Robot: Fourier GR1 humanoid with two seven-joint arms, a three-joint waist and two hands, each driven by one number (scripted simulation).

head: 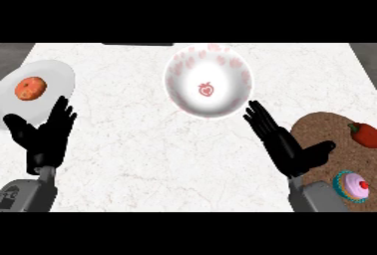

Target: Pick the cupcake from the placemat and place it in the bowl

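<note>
left hand (46, 134) and right hand (283, 142) both raised, fingers straight, holding nothing.

Veined matt marble counter (147, 164), glossy glazed bowl (221, 107), rough speckled brown placemat (324, 130), matt black hands.

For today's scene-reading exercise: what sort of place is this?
Probably a kitchen counter: a marble-like top carrying a strawberry-patterned bowl, a cupcake on a brown placemat, and a plate.
</note>
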